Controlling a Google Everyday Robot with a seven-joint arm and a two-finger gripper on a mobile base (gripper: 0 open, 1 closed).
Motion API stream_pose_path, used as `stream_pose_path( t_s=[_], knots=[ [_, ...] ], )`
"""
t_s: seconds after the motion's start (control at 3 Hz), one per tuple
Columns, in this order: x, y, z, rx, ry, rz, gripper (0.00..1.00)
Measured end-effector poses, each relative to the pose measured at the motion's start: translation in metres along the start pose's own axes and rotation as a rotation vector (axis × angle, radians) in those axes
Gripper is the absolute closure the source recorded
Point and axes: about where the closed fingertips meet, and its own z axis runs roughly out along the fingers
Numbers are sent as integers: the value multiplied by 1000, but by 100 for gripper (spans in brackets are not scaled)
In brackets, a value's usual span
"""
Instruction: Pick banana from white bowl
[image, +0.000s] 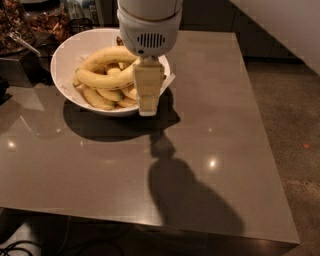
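The white bowl (67, 52) stands at the back left of the grey table (215, 125) and holds several yellow bananas (102, 80), the top ones curved across the pile. A white paper liner pokes over its right rim. My gripper (147, 107) hangs from the white arm housing (149, 27) over the bowl's right edge, its cream fingers pointing down in front of the bananas' right ends. It hides part of the rim and the bananas there.
Glass jars of brown snacks (47, 20) stand behind the bowl at the back left. The table's right edge drops to a speckled floor (290, 125). The arm's shadow falls on the table in front of the bowl.
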Motion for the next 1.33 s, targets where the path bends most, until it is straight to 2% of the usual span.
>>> stream_pose_path(
  t_s=[0.33,0.67,1.0,1.33],
  knots=[
    [-3,-9,6,6,-5,-27,1],
    [-5,-10,3,20,-12,-25,0],
    [-13,-23,10,22,-30,11,0],
    [-26,-42,26,2,-36,39,3]
  ],
)
